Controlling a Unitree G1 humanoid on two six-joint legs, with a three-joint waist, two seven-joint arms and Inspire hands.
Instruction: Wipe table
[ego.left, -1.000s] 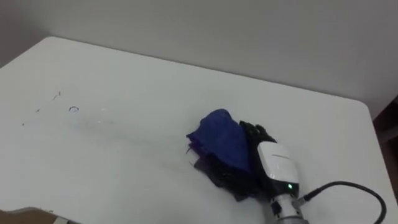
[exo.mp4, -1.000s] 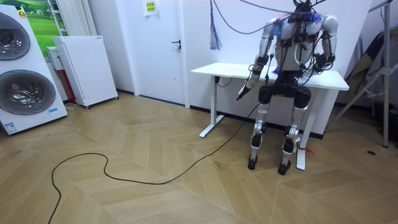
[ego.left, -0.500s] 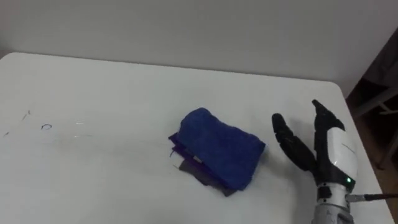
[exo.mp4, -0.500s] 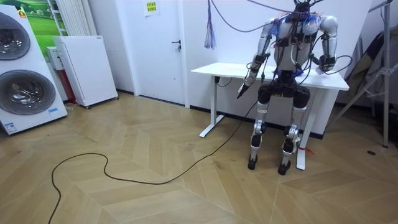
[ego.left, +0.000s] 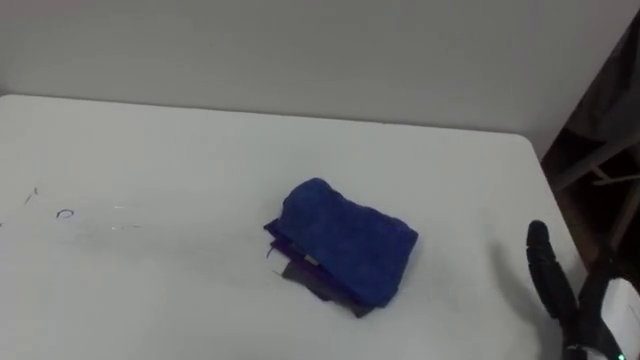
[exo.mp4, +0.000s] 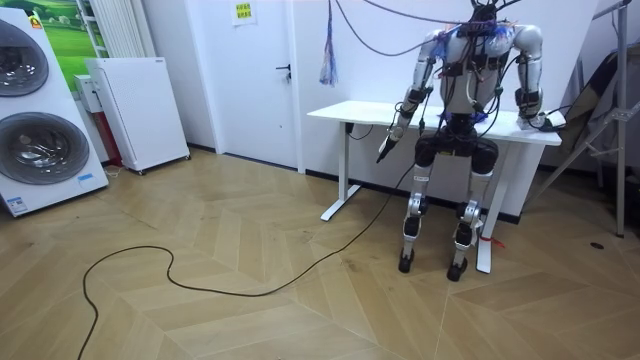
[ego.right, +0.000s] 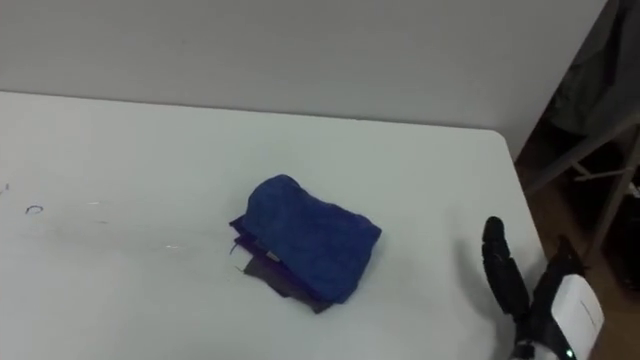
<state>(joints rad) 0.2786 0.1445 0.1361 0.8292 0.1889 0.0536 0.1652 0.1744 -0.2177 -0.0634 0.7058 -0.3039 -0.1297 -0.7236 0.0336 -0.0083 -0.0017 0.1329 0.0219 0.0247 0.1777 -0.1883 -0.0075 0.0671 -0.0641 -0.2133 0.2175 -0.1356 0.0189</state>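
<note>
A crumpled blue cloth (ego.left: 345, 240) (ego.right: 308, 248) lies on the white table (ego.left: 180, 150) (exo.mp4: 345, 111), right of its middle, with a darker purple layer under its near edge. No hand touches it. My right hand (ego.left: 556, 292) (ego.right: 507, 277) hovers by the table's right edge, well right of the cloth, its fingers straight and its thumb apart from them. Faint pen marks (ego.left: 65, 213) (ego.right: 35, 210) show at the table's left. In the room view I stand at the table, my left hand (exo.mp4: 384, 150) hanging beside its front edge with fingers that look straight.
The table's right edge (ego.left: 548, 190) drops to wooden floor, where a dark folding frame (ego.left: 600, 160) stands. A grey wall runs behind the table. In the room view a washing machine (exo.mp4: 38, 140), a white cabinet (exo.mp4: 135, 110) and a door (exo.mp4: 255, 75) stand at the room view's left.
My right hand let go of the blue cloth and drew back to the right, off toward the table's edge. The cloth stays where it was. The head camera turned right.
</note>
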